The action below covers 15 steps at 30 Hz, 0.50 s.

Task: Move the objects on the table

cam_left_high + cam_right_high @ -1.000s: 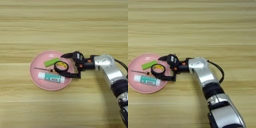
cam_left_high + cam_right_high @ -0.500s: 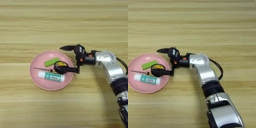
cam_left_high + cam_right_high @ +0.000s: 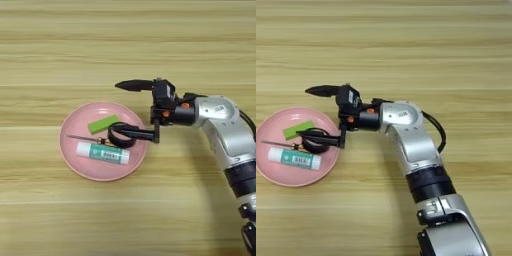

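Gripper (image 3: 122, 108) spread wide over pink plate (image 3: 85, 167) rim. Lower finger crosses above tape roll (image 3: 119, 140); glue stick (image 3: 102, 153), green block (image 3: 103, 124) alongside.

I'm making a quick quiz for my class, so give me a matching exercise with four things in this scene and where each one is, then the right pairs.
Things:
1. green block
2. glue stick
3. tape roll
4. upper finger

Places:
A. under the lower finger
B. nearest the plate's front rim
C. over bare table, beyond the plate
D. toward the plate's far side

Pairs: 1-D, 2-B, 3-A, 4-C
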{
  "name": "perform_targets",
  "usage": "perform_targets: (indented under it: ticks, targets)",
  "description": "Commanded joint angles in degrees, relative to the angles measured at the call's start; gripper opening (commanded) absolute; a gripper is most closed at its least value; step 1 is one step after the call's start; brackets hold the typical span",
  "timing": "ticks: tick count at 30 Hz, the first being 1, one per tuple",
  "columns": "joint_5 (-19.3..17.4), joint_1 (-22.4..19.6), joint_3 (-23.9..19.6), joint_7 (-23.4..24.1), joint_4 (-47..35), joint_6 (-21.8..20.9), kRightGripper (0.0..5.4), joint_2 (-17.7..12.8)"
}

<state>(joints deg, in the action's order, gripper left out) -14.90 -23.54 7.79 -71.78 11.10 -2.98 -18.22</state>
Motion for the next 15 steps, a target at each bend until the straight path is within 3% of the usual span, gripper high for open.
perform_targets:
  ticks: [1, 8, 15]
  targets:
    - [-1.86, -2.10, -1.01, 1.52, -5.08, 0.68, 5.38, -1.41]
    - [-2.52, -0.30, -0.30, 0.84, -8.52, 1.89, 5.38, -2.20]
    - [-0.06, 1.27, 2.41, -0.21, -9.29, 1.41, 5.38, -3.63]
